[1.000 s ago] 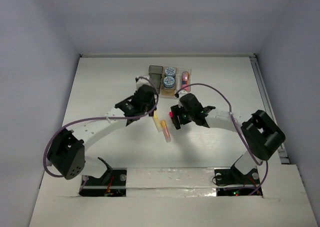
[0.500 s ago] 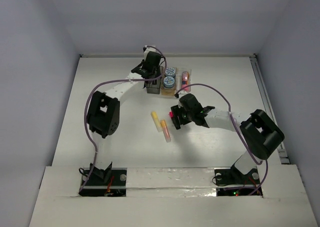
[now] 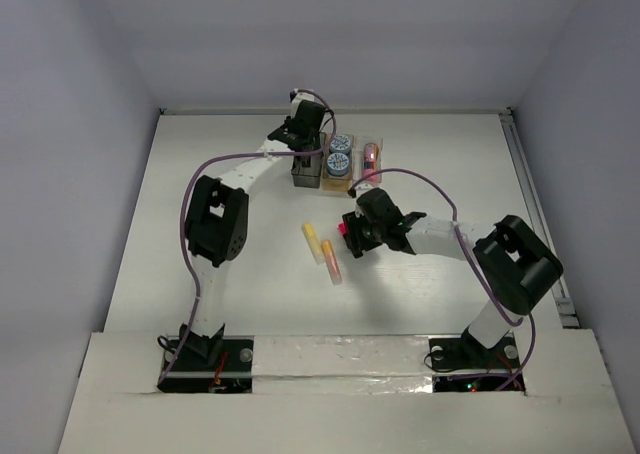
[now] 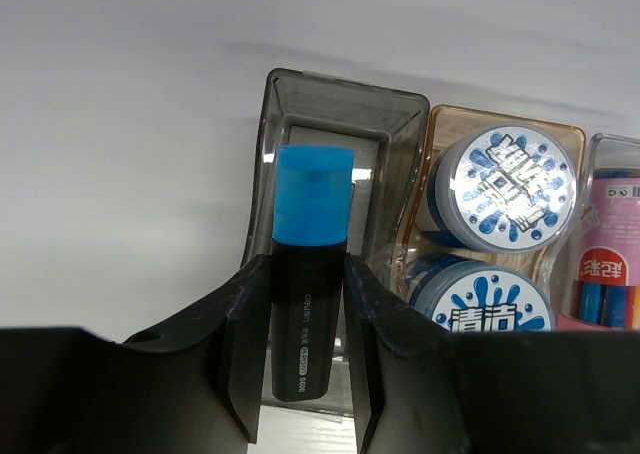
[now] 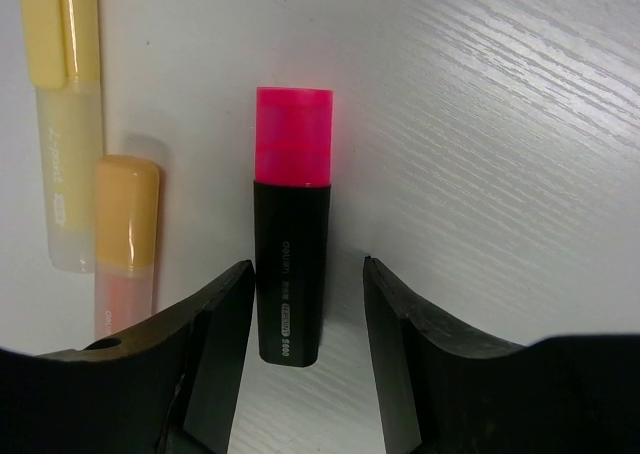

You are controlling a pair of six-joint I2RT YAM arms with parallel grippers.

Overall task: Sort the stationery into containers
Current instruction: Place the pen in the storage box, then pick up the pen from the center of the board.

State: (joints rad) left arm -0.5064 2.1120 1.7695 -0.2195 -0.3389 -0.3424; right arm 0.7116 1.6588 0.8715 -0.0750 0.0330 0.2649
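My left gripper (image 4: 306,304) is shut on a blue-capped black highlighter (image 4: 312,199) and holds it above the dark grey bin (image 4: 395,114), at the back of the table (image 3: 303,134). The amber bin (image 4: 440,124) holds two round tubs with blue-and-white lids. A pink-labelled pack of coloured sticks lies in the clear bin (image 4: 600,149). My right gripper (image 5: 308,284) is open around a pink-capped black highlighter (image 5: 292,224) lying on the table. Its left finger is against the barrel and its right finger stands apart.
A yellow highlighter (image 5: 62,124) and an orange one (image 5: 125,234) lie side by side just left of the right gripper, mid-table (image 3: 322,251). The three joined bins (image 3: 339,154) sit near the back wall. The right arm's purple cable loops close to the clear bin.
The left arm swung from mid-table to the back, carrying the blue highlighter over the dark grey bin. The right jaws have narrowed around the pink highlighter.
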